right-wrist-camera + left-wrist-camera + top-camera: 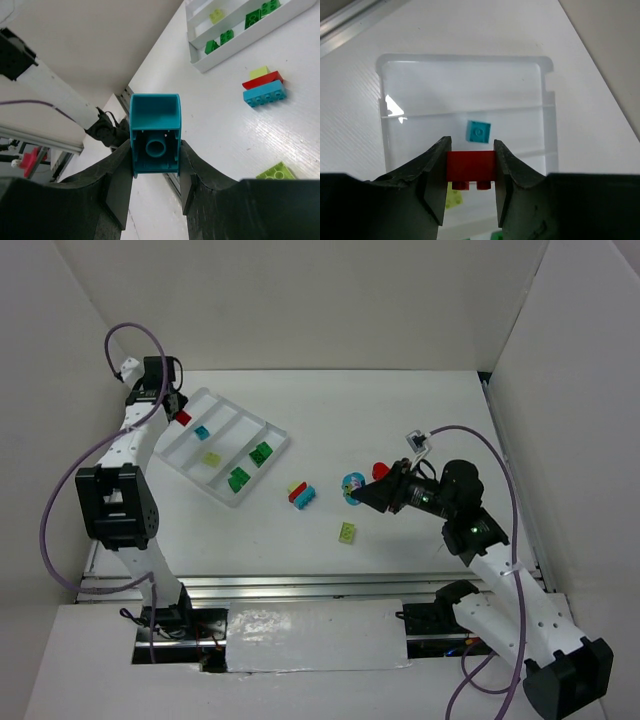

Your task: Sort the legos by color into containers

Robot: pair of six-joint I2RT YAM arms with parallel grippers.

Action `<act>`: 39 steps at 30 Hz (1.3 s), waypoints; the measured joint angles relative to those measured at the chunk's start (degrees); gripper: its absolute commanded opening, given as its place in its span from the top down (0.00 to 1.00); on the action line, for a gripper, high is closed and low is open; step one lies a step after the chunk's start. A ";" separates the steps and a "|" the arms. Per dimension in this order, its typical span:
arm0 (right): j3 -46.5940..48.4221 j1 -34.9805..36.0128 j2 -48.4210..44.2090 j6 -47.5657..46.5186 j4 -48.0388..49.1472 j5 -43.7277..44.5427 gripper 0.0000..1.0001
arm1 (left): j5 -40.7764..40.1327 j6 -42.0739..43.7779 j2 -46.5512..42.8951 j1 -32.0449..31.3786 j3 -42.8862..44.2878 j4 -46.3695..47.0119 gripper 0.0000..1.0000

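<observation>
Pinching a red brick (470,167) over the white tray (462,58) at upper left, the left gripper (470,150) seems ready to release; the right gripper (155,152) clamps a teal brick (155,125) mid-right. Six bricks (238,478) lie sorted; a stacked trio (301,493) and a lime brick (347,532) remain.

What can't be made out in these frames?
- Left wrist view: the pale yellow brick is half hidden behind the left tool and its red brick. The tray's lower compartments are cut off by the bottom edge.
- Right wrist view: the tray's far compartments are cut off by the top edge. The right tool and its teal brick hide the table beneath.
- Top view: the small red thing is too small to identify.
</observation>
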 measured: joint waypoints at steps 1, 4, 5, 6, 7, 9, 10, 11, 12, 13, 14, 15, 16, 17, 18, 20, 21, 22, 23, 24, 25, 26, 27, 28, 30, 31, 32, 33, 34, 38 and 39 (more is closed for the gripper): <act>-0.31 0.02 -0.57 -0.28 -0.59 -0.26 1.00 | -1.86 -0.02 1.42 -0.02 0.44 0.61 1.00; -1.51 0.02 -2.29 -0.68 -1.33 -0.98 1.00 | -5.40 -1.05 6.14 0.26 3.50 3.74 1.00; -1.68 0.02 -2.56 -0.83 -1.44 -1.42 1.00 | -5.90 -1.25 7.28 0.48 3.89 5.55 1.00; -1.77 0.02 -2.60 -1.01 -1.55 -1.84 1.00 | -6.23 -1.29 8.04 0.72 3.98 7.04 0.99; -1.77 0.02 -2.51 -1.27 -1.62 -2.36 1.00 | -6.51 -1.27 8.85 1.03 3.98 8.55 0.96; -1.77 0.02 -2.08 -1.86 -1.84 -3.30 1.00 | -6.82 -1.20 10.45 1.55 4.00 11.87 0.96; -1.77 0.02 -1.77 -2.08 -2.01 -3.72 1.00 | -6.91 -1.20 11.17 1.70 4.02 13.18 0.95; -1.75 0.02 -1.38 -2.21 -2.19 -4.17 1.00 | -6.99 -1.18 12.00 1.95 4.15 14.23 0.96; -1.77 0.02 -1.07 -2.32 -2.36 -4.50 1.00 | -7.10 -1.16 12.94 2.12 4.31 15.37 0.95; -1.77 0.02 -0.85 -2.32 -2.45 -4.81 1.00 | -7.17 -1.09 13.92 2.23 4.52 16.39 0.94; -1.77 0.02 -0.57 -2.32 -2.45 -5.05 1.00 | -7.15 -0.98 14.84 2.29 4.79 17.27 0.94; -1.77 0.02 -0.42 -2.32 -2.45 -5.44 1.00 | -7.08 -0.81 15.89 2.29 5.01 18.21 0.93; -1.77 0.02 -0.26 -2.32 -2.45 -5.81 1.00 | -7.04 -0.66 16.87 2.29 5.29 18.75 0.91; -1.77 0.02 -0.11 -2.34 -2.45 -6.12 1.00 | -6.91 -0.35 17.86 2.29 5.73 19.10 0.89; -1.77 0.02 0.04 -2.32 -2.43 -6.34 1.00 | -6.78 0.15 18.64 2.29 6.12 19.47 0.87; -1.75 0.02 0.55 -2.32 -2.43 -6.62 1.00 | -6.62 0.37 19.61 2.29 6.23 20.22 0.80; -1.77 0.02 0.76 -2.32 -2.43 -6.78 1.00 | -6.60 0.39 19.82 2.29 6.23 20.55 0.78; -1.75 0.02 1.05 -2.32 -2.43 -6.86 1.00 | -6.43 0.44 20.02 2.29 6.23 21.18 0.75; -1.75 0.02 1.29 -2.32 -2.43 -6.99 1.00 | -6.19 0.46 20.06 2.32 6.23 21.64 0.72; -1.77 0.02 1.51 -2.29 -2.43 -7.19 1.00 | -5.81 0.46 20.11 2.36 6.23 22.10 0.65; -1.77 0.02 1.68 -2.29 -2.43 -7.26 1.00 | -5.46 0.44 20.13 2.47 6.23 22.49 0.61; -1.77 0.02 1.81 -2.29 -2.43 -7.39 1.00 | -5.11 0.42 20.13 2.60 6.21 22.80 0.55; -1.77 0.02 1.90 -2.29 -2.43 -7.45 1.00 | -4.74 0.37 20.13 2.80 6.05 23.17 0.48; -1.77 0.02 1.97 -2.32 -2.43 -7.61 1.00 | -4.31 0.22 20.13 3.04 5.51 24.00 0.38; -1.75 0.02 2.03 -2.29 -2.43 -7.78 1.00 | -3.52 0.09 20.13 3.58 4.04 25.46 0.29; -1.75 0.02 2.03 -2.29 -2.43 -7.85 1.00 | -3.06 0.02 20.11 3.85 3.04 25.77 0.27; -1.77 0.02 2.05 -2.29 -2.43 -7.87 1.00 | -2.75 -0.13 20.11 3.96 2.27 25.86 0.26; -1.77 0.02 2.08 -2.29 -2.43 -7.89 1.00 | -2.51 -0.39 20.11 4.13 1.51 25.90 0.25; -1.75 0.02 2.10 -2.27 -2.43 -7.96 1.00 | -2.34 -0.63 20.11 4.28 0.90 25.90 0.24; -1.77 0.02 2.16 -2.10 -2.43 -8.07 1.00 | -1.36 -1.46 20.09 4.72 -1.70 26.60 0.25; -1.77 0.02 2.23 -2.10 -2.40 -8.04 1.00 | -1.11 -1.66 19.85 4.76 -2.51 26.86 0.24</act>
